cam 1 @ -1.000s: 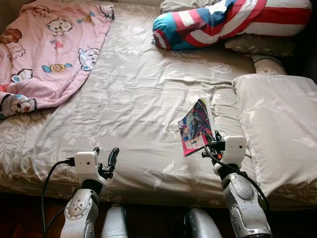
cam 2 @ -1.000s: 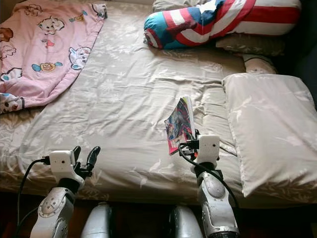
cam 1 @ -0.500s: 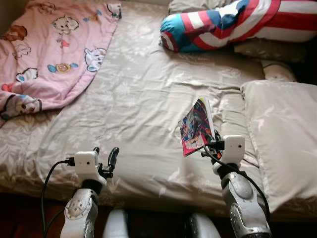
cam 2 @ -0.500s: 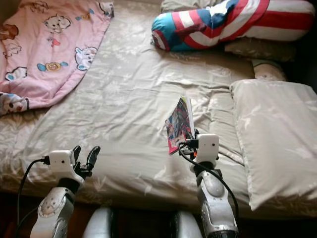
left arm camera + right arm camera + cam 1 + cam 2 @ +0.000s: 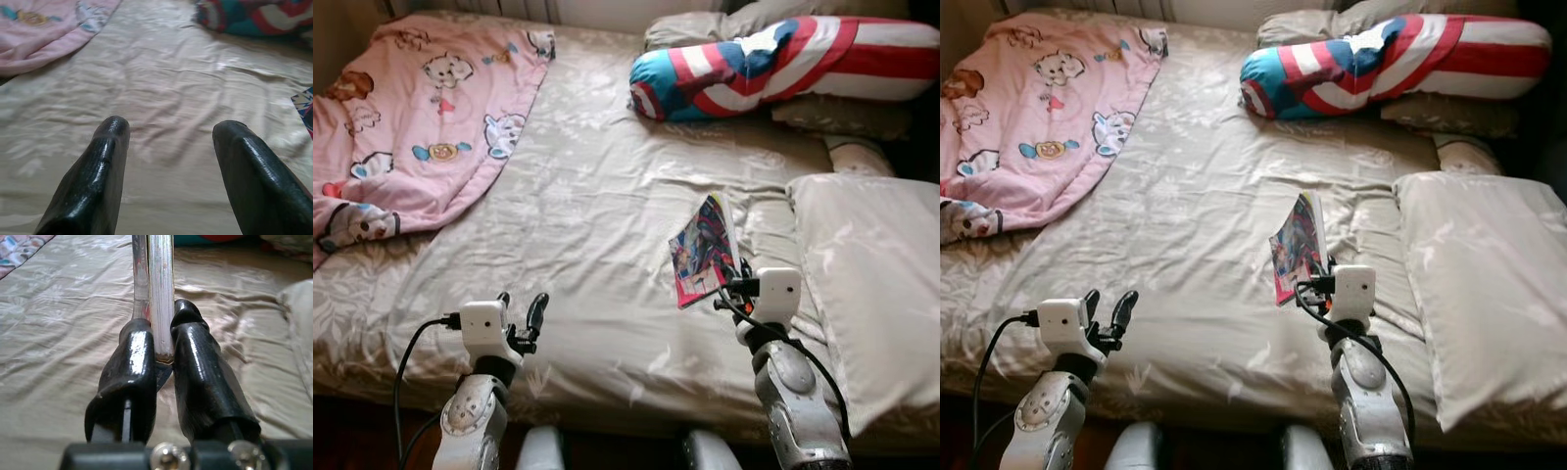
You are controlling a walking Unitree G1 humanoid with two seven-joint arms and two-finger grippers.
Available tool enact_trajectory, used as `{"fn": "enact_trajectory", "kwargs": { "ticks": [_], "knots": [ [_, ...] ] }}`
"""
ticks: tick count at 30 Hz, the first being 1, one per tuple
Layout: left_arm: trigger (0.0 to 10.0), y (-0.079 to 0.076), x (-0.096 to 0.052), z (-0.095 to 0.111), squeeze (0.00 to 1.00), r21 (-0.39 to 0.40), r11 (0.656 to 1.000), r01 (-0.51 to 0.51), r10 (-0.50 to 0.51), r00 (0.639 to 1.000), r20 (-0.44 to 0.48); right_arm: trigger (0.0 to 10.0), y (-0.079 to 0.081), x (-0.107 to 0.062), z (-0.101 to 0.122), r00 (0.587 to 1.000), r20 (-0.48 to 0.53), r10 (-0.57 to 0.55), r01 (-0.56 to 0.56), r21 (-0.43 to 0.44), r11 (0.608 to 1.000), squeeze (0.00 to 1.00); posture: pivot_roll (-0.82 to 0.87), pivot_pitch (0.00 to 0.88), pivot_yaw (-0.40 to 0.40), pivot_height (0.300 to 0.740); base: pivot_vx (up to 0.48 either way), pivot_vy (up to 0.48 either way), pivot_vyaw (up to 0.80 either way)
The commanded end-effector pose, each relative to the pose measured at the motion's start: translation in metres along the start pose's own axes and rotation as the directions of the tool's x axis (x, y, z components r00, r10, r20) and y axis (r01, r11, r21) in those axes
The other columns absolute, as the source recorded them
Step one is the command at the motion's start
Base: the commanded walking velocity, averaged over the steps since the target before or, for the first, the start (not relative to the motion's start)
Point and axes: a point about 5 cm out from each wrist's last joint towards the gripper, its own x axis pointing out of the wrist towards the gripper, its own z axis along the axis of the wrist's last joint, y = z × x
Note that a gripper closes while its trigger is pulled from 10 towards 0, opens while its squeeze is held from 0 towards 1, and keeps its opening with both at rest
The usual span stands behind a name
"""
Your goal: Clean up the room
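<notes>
My right gripper (image 5: 736, 277) is shut on a thin colourful book (image 5: 704, 249), which it holds upright on edge above the beige bed sheet (image 5: 597, 196). In the right wrist view the book's page edges stand clamped between the two black fingers (image 5: 195, 352). My left gripper (image 5: 521, 311) hangs open over the bed's near edge, with nothing between its fingers (image 5: 102, 166). A corner of the book (image 5: 305, 105) shows at the side of the left wrist view.
A pink cartoon-print blanket (image 5: 401, 117) lies bunched at the bed's far left. A red, white and blue bolster (image 5: 773, 59) lies across the head of the bed. A large beige pillow (image 5: 871, 284) sits at the right.
The camera has shifted, so the bed sits lower and further right in the picture. Both grippers keep their poses, and the book stays in the right gripper.
</notes>
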Motion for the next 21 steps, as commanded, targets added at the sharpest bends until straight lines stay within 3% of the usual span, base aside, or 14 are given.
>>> {"fn": "enact_trajectory", "kwargs": {
  "ticks": [1, 21],
  "knots": [
    [10.0, -0.0015, -0.0027, -0.0037, 0.0, 0.006, 1.0, 0.004, -0.004, 1.0, -0.022, 10.0, 0.0015, 0.0003, 0.003, 1.0, 0.027, 0.006, -0.006, 0.006, 1.0, 0.0, 0.06, 0.224, -0.068, 0.639, 0.0, 0.0, 0.0],
    [10.0, -0.0027, -0.0039, -0.0034, 0.0, 0.003, 1.0, 0.014, -0.014, 1.0, -0.022, 10.0, -0.0048, -0.0009, -0.001, 1.0, 0.009, -0.021, 0.02, 0.072, 0.997, 0.0, 0.06, 0.228, -0.067, 0.639, 0.0, 0.0, 0.0]
  ]
}}
